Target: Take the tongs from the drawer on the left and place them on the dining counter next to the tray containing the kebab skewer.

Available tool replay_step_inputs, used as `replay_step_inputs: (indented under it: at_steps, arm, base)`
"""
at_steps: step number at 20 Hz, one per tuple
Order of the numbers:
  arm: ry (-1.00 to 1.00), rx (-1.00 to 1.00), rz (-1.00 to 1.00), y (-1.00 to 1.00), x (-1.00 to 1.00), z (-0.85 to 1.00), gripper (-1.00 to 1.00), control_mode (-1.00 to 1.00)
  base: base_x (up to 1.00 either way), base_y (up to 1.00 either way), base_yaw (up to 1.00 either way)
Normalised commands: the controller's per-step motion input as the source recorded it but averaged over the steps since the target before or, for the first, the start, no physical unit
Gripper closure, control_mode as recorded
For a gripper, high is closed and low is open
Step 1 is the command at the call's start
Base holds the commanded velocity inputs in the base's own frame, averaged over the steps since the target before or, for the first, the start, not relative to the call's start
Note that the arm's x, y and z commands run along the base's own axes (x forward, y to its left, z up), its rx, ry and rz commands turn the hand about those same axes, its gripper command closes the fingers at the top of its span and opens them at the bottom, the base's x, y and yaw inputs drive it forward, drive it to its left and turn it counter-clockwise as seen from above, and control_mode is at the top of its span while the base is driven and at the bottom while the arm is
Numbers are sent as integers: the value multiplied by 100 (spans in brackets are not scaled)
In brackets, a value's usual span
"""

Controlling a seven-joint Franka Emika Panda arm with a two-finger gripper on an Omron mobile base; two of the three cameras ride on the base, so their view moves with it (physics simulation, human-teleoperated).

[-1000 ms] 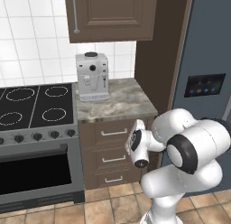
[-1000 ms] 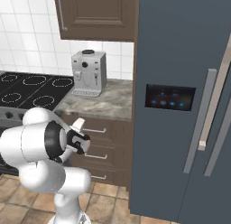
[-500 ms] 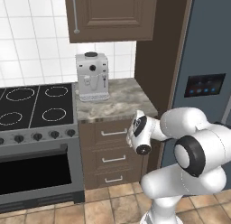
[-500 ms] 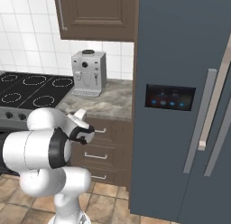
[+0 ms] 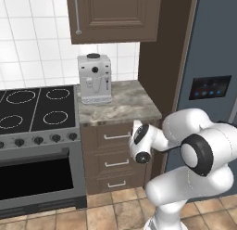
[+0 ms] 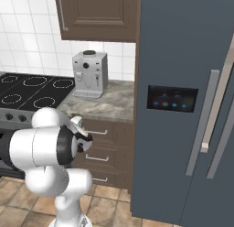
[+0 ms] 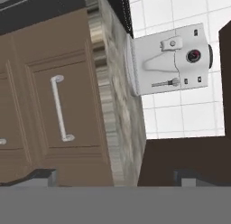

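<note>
The drawer (image 5: 113,137) is the topmost of three dark brown fronts under the small marbled counter, and it is shut, with a silver bar handle (image 7: 59,108). It also shows in the right base view (image 6: 104,129). My gripper (image 7: 113,177) is open, with nothing between its two dark fingertips (image 7: 43,175), and it hangs a short way in front of the drawer fronts. In the left base view the gripper (image 5: 135,140) sits just right of the top drawer. The tongs are hidden. The dining counter and the tray are out of view.
A silver coffee machine (image 5: 94,79) stands on the small marbled counter (image 5: 125,106). A black stove with an oven (image 5: 34,145) is to the left, and a tall grey refrigerator (image 6: 192,107) to the right. Two like drawers (image 5: 113,164) lie below, and a wall cabinet (image 5: 113,15) hangs above.
The arm has swung round and the hand has turned and risen toward the top drawer front. The jaws stay wide apart. The scene itself has not shifted.
</note>
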Motion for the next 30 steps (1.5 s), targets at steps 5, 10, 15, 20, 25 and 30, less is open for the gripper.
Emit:
replay_step_inputs:
  at_steps: [5,10,15,20,25,30]
  arm:
    - [0,-8,0,15,0,-9,-100,-100]
    - [0,-21,-3,18,-1,-40,-100,-100]
    - [0,-8,-1,1,0,-13,-100,-100]
    - [-1,0,-2,0,3,0,-100,-100]
    - [-7,0,-1,-3,16,-1,-100,-100]
    - [-2,0,0,-17,4,-10,-100,-100]
  base:
    - [0,0,0]
    - [0,0,0]
    - [0,0,0]
    - [0,0,0]
    - [0,0,0]
    - [0,0,0]
